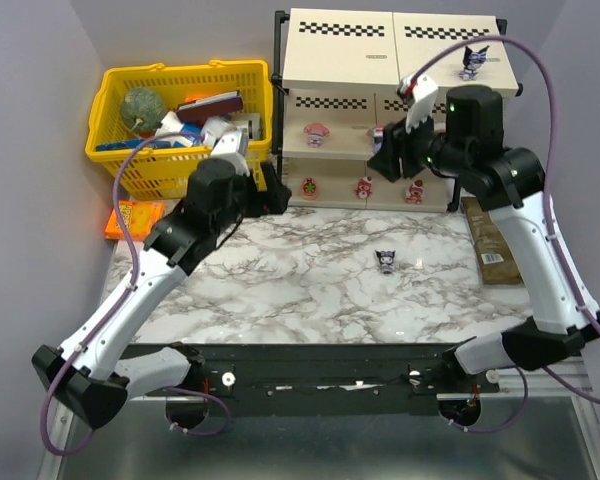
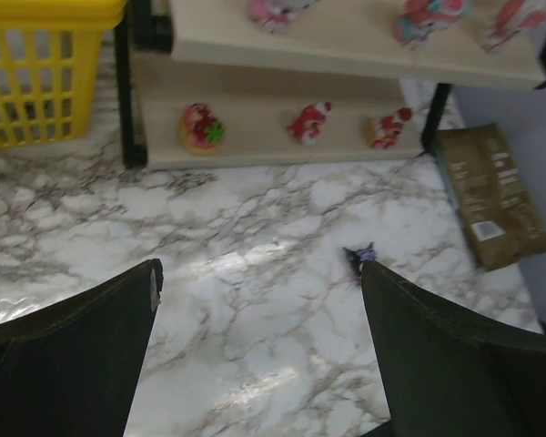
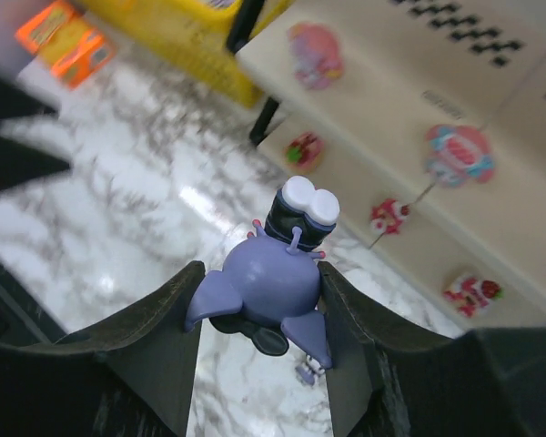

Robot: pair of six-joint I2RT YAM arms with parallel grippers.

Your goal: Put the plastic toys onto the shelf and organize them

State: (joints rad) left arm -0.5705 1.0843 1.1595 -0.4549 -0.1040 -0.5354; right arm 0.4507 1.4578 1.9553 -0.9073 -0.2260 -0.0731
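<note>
One purple toy (image 1: 473, 60) tops the shelf (image 1: 340, 60); a second purple toy (image 1: 387, 261) lies on the marble table (image 1: 280, 285), and a yellow basket (image 1: 180, 70) stands to the shelf's left. Left wrist: left gripper (image 2: 259, 273) gapes empty, with red toys (image 2: 203, 127) ahead. Right wrist: right gripper (image 3: 259, 291) clamps a third purple toy (image 3: 275, 273).

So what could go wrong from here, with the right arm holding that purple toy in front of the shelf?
1. The right gripper pinches the purple figurine by its rounded body, so it may slip or twist, then topple when released.
2. It hangs close in front of the shelf, where pink-and-white toys already stand. The jaws or arm could knock one over on the way in.
</note>
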